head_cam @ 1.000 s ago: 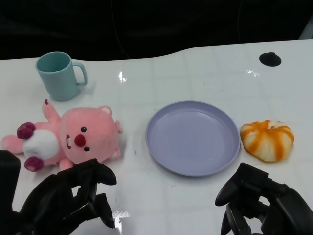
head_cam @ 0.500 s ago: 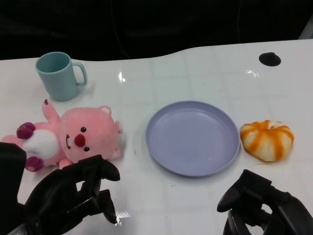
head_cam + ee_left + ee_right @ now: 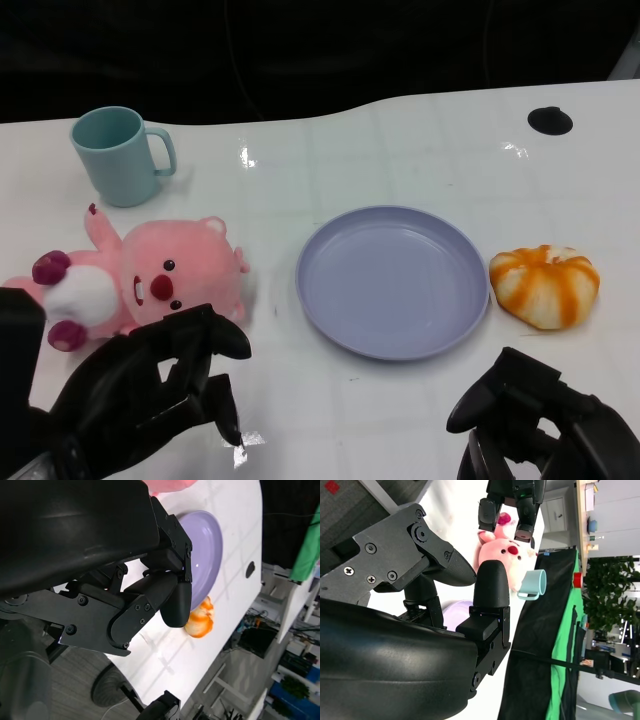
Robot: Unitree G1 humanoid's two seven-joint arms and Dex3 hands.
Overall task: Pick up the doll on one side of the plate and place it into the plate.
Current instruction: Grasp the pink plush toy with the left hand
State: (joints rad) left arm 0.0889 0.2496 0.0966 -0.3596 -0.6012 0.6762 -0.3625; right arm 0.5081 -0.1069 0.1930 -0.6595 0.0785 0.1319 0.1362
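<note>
Since a second ago, the left hand (image 3: 150, 395) has crept up the lower left of the frame toward the doll (image 3: 140, 285), and its upper fingers (image 3: 210, 335) now overlap the toy's lower edge; whether they touch it I cannot tell. Nothing is in its grasp: the fingers are curled forward but apart, a shape that looks made to close over the plush head from the near side. The right hand (image 3: 545, 425) has sunk a little toward the lower right corner, its fingers bent inward around nothing, seemingly parked out of the way since the doll lies on the other arm's side.

Pink and soft, the doll lies on its back at centre left on the white table (image 3: 420, 140), well left of the purple plate (image 3: 392, 280) and apart from it. The plate sits at frame centre with nothing in it, so the placing step is not yet done. An orange striped bun-like toy (image 3: 545, 285) rests just right of the plate, and a teal mug (image 3: 118, 155) stands at upper left, beyond the doll. Judging from this, the reach is only just beginning and the grasp comes next.
</note>
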